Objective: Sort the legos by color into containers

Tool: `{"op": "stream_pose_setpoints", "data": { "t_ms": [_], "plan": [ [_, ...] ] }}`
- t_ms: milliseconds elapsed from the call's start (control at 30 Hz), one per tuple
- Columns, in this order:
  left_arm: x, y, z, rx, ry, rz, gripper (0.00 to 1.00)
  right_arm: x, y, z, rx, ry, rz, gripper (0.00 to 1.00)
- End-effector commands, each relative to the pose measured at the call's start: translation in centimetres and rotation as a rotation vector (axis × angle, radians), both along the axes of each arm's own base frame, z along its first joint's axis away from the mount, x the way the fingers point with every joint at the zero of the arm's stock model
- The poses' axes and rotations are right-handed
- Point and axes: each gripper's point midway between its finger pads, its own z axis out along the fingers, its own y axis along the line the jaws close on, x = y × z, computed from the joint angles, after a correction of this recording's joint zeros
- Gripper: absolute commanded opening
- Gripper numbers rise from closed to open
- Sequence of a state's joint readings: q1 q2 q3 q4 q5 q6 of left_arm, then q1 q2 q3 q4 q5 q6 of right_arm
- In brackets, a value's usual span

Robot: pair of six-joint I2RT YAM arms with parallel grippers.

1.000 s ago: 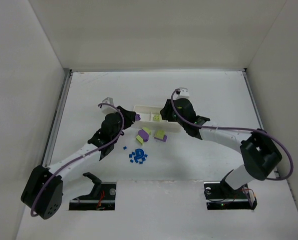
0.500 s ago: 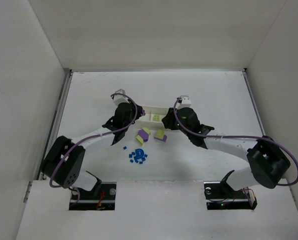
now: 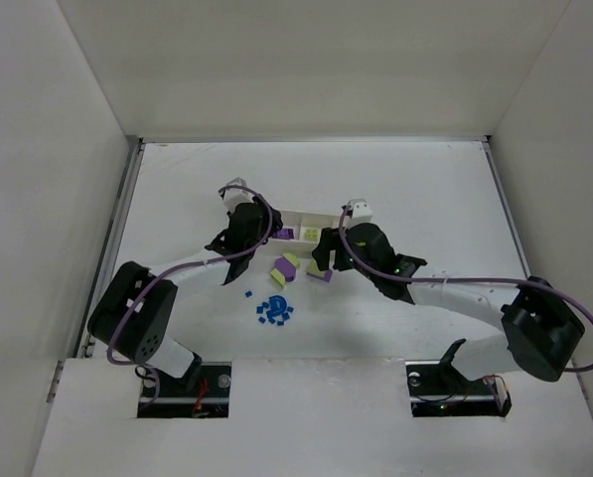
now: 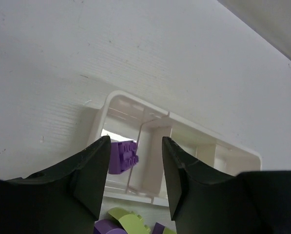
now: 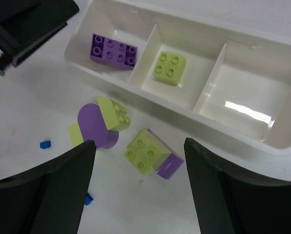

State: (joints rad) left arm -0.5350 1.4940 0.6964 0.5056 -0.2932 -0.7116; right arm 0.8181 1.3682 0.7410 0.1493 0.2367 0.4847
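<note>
Newly dropped, one purple brick [image 5: 113, 51] joins one green brick [image 5: 169, 67] in the tray [image 5: 184, 113] (left claw [image 4: 134, 142], right claw [image 5: 139, 144] spread).

White tray [image 5: 209, 125] holds purple brick [image 5: 113, 50], green brick [image 5: 169, 67]; two-colour pair [image 5: 152, 153] just outside

We have the long white plastic tray [image 5: 179, 109] holding a purple plastic brick [image 5: 113, 51] in its left compartment and a yellow-green plastic brick [image 5: 169, 68] in the middle one. Just before it on the white table [image 3: 425, 189]: left purple-and-green brick pair [image 5: 100, 126], right purple-and-green brick pair [image 5: 152, 152]. Tiny blue plastic pieces [image 3: 274, 310] lie nearer the bases.
</note>
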Motion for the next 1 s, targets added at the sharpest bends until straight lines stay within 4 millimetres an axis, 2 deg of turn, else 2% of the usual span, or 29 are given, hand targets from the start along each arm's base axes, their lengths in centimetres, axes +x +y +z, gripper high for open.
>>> {"op": "stream_pose_setpoints", "data": {
  "t_ms": [0, 100, 367, 467, 600, 700, 967],
  "plan": [
    [1.1, 0.3, 2.2, -0.017, -0.068, 0.02, 0.45, -0.8, -0.5, -0.6, -0.052, 0.003, 0.018, 0.82],
    [0.7, 0.8, 2.6, -0.02, -0.079, 0.025, 0.48, -1.3, -0.4, -1.2, -0.083, 0.023, 0.05, 0.89],
    [-1.6, 1.8, 4.0, -0.047, -0.116, 0.017, 0.46, -1.8, 1.5, -4.1, -0.223, 0.099, 0.189, 0.9],
    [-2.9, 2.1, 4.2, -0.058, -0.126, 0.004, 0.46, -1.4, 2.0, -4.9, -0.263, 0.112, 0.211, 0.85],
    [-4.5, 3.1, 4.1, -0.08, -0.13, 0.007, 0.45, -0.8, 2.6, -4.7, -0.29, 0.1, 0.235, 0.86],
    [-5.4, 3.6, 4.0, -0.092, -0.131, 0.003, 0.45, -0.4, 2.3, -5.6, -0.355, 0.118, 0.257, 0.83],
    [-5.6, 4.5, 3.9, -0.123, -0.131, 0.012, 0.44, -0.8, 2.5, -6.8, -0.422, 0.173, 0.325, 0.74]
  ]
}}
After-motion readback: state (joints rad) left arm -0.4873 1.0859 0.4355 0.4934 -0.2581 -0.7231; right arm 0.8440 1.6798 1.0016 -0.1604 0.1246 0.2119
